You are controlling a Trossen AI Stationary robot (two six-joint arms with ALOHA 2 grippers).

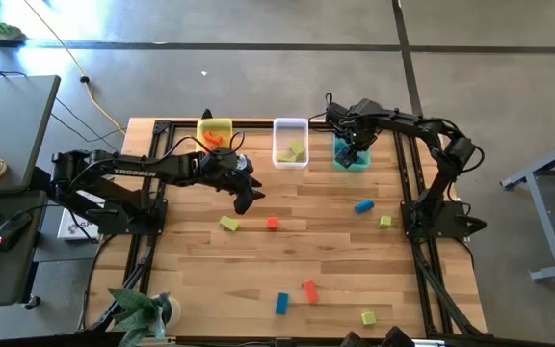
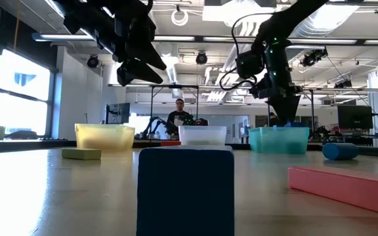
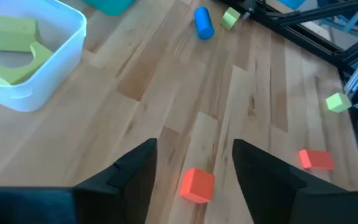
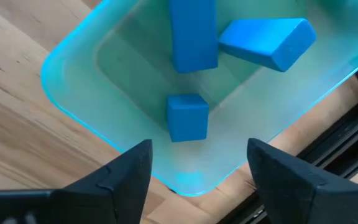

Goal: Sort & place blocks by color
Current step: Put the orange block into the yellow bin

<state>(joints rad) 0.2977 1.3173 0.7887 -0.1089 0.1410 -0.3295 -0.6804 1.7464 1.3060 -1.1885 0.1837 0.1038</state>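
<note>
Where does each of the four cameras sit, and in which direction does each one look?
High view: above the table, looking straight down; both arms show, left gripper over the wood, right gripper over the teal bin.
Low view: at table-top height, looking level across to the bins; both arms hang from above.
Left wrist view: looks down past its open fingers at a red cube.
Right wrist view: looks down past its open fingers into the teal bin.
Shared: the left wrist and high views both show the red cube.

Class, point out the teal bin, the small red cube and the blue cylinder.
teal bin (image 4: 73, 56): right wrist view, on its rim.
small red cube (image 3: 197, 185): left wrist view, on its top face.
blue cylinder (image 1: 362, 205): high view, on its middle.
</note>
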